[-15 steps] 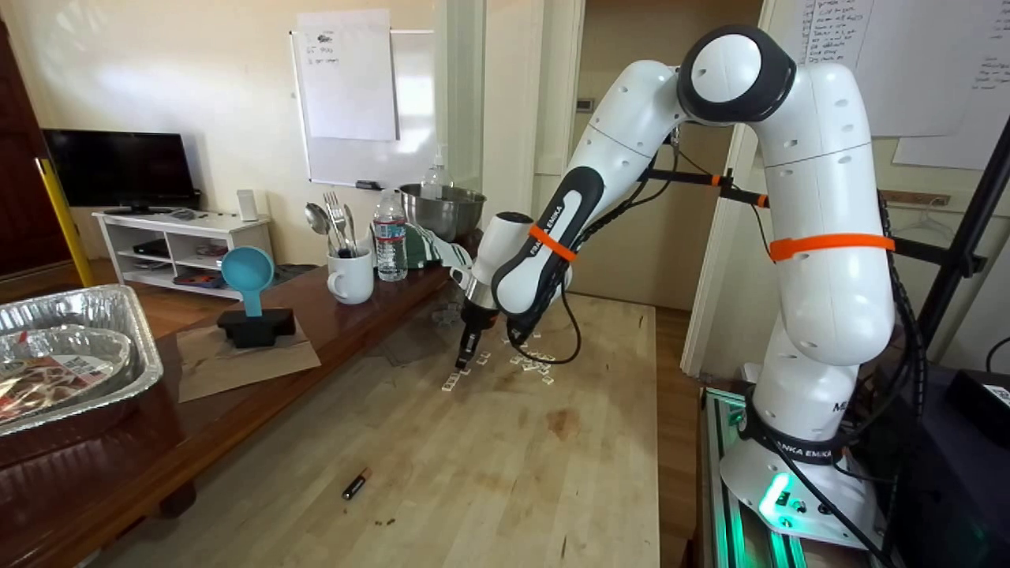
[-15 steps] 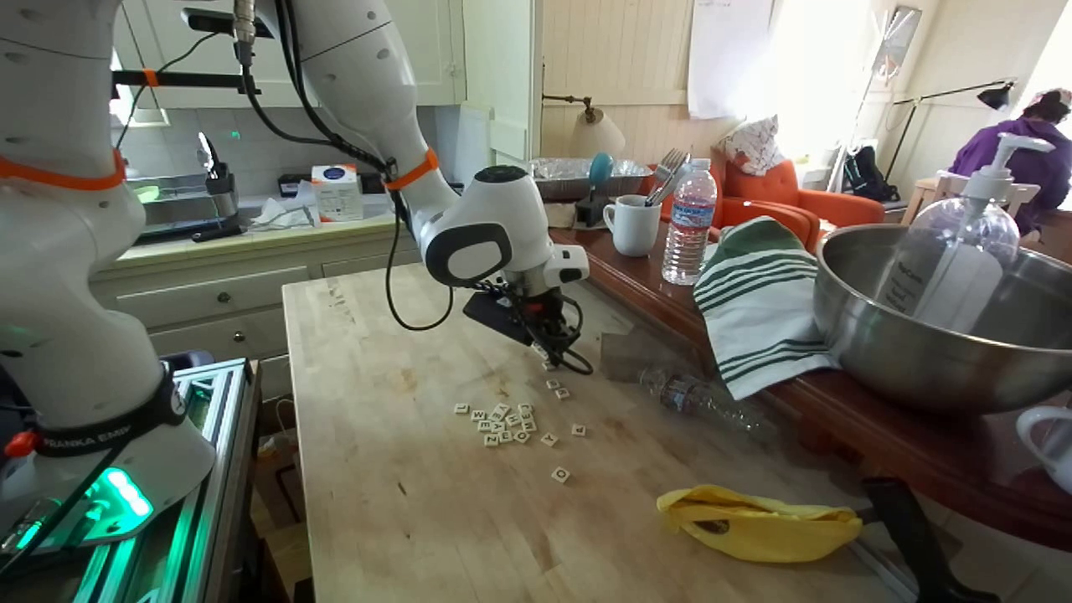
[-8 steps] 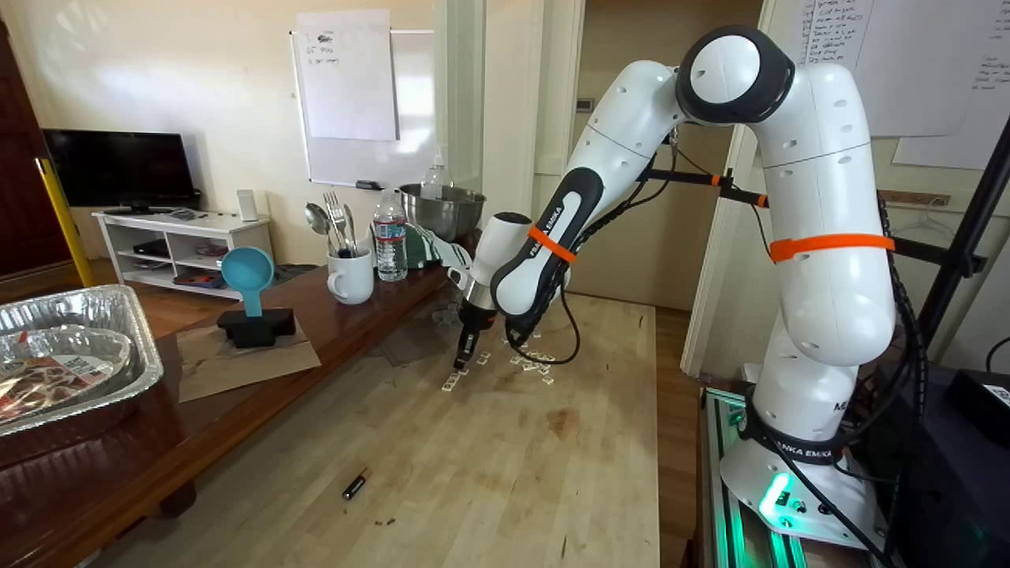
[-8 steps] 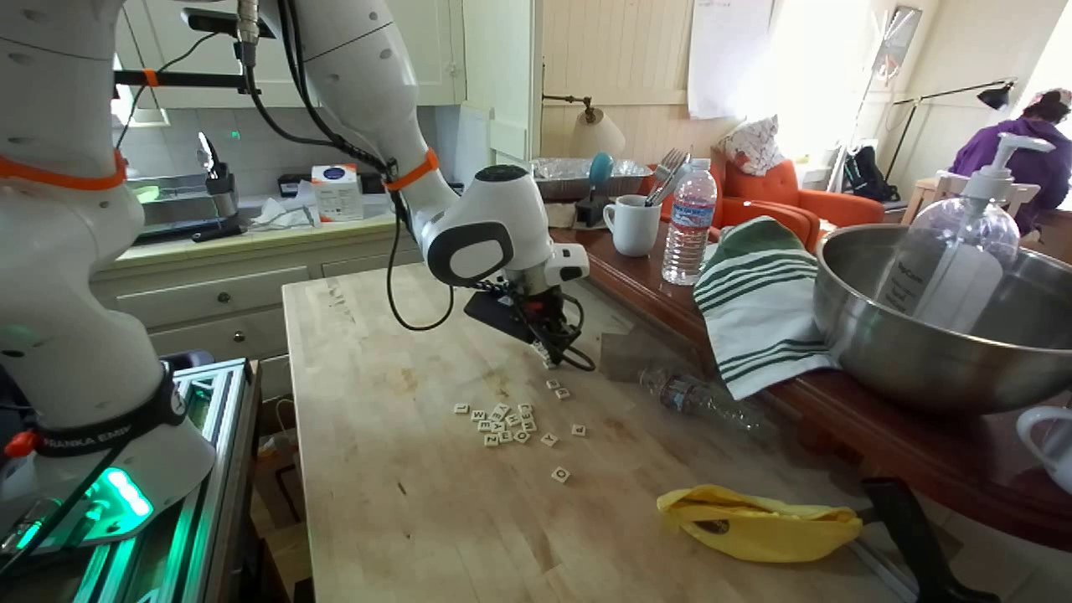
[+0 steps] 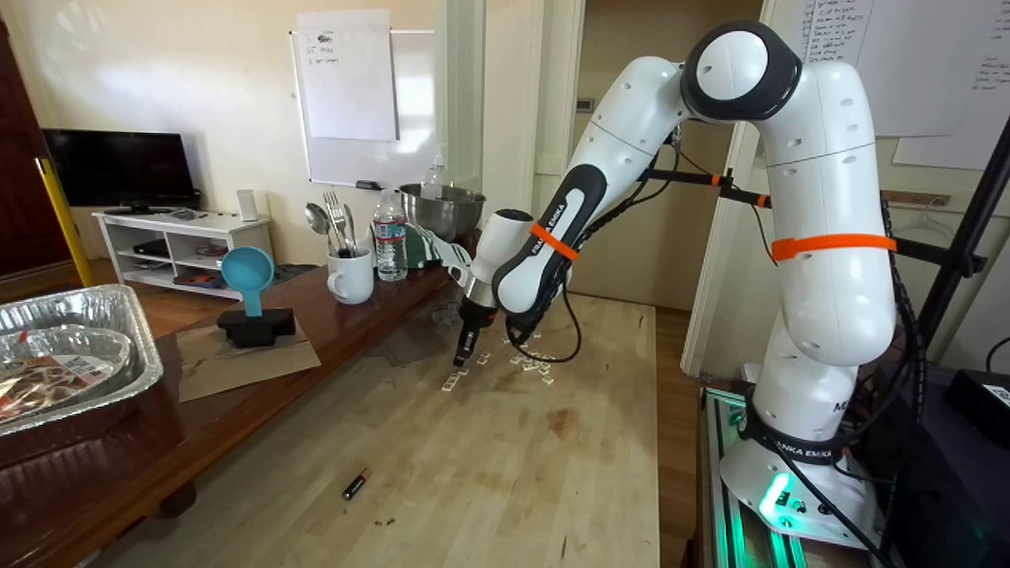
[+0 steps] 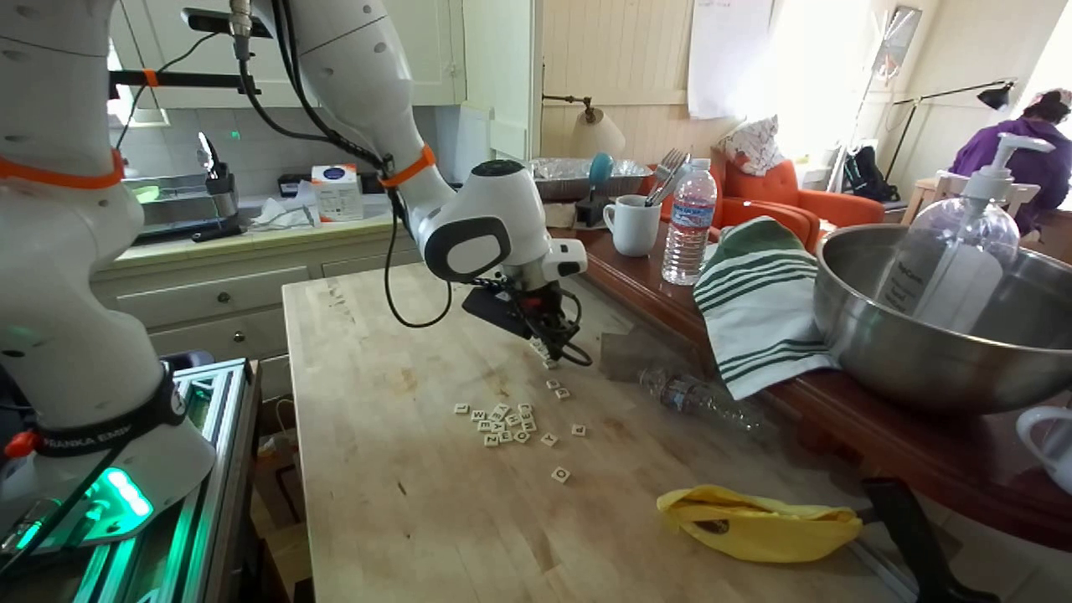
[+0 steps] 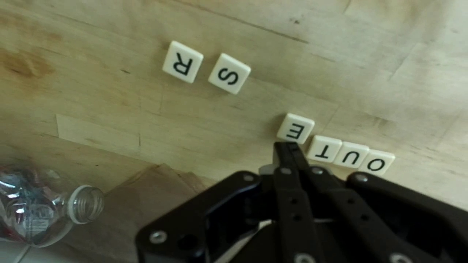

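My gripper point(image 7: 289, 149) is shut, fingertips together with nothing visible between them. In the wrist view its tips overlap the near edge of a white letter tile E point(image 7: 296, 128); I cannot tell if they touch. Right of E, tiles T point(image 7: 324, 149), U point(image 7: 351, 155) and O point(image 7: 376, 162) sit side by side in a row, slightly offset from E. Tiles S point(image 7: 229, 74) and R point(image 7: 182, 62) lie apart, farther up and left. In the exterior views the gripper point(image 5: 463, 356) point(image 6: 554, 345) is low over the wooden table point(image 5: 505, 473), partly covering the row in one view.
More letter tiles lie in a cluster point(image 6: 507, 425), with a few strays around. A clear bottle point(image 6: 687, 395) lies beside brown paper point(image 7: 146, 208). A yellow banana-shaped pouch point(image 6: 758, 523), a battery point(image 5: 356, 483), a steel bowl point(image 6: 938, 356) and a mug point(image 5: 351, 276) stand around.
The arm and gripper have risen slightly from the table over the last half second. The tiles look unmoved, and the gripper stays beside the same row.
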Motion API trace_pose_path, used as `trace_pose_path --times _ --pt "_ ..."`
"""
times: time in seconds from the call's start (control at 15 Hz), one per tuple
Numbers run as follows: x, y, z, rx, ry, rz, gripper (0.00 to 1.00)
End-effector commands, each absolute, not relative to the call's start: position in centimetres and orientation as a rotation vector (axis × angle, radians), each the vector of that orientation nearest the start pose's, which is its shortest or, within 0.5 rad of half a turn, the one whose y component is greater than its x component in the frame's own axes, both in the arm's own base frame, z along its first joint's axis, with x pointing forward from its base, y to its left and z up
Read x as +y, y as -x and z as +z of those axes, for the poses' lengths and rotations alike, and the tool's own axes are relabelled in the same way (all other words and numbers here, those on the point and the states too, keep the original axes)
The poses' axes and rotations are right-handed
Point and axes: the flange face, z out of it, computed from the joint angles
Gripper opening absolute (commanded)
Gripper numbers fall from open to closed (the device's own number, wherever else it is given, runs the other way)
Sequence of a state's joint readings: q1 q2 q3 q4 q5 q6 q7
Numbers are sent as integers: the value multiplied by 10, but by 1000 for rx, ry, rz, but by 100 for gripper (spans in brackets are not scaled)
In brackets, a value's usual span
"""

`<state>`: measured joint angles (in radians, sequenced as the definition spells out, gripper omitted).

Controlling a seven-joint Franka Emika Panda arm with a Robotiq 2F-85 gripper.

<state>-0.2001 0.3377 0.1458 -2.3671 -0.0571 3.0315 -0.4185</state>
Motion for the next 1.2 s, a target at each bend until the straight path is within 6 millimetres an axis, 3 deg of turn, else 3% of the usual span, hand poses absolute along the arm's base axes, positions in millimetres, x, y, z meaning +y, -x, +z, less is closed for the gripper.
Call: trace_pose_path --times 0.0,1.13 --pt "-20 -531 216 -597 3097 -461 0" --pt "-19 -536 204 -583 3140 -421 0"
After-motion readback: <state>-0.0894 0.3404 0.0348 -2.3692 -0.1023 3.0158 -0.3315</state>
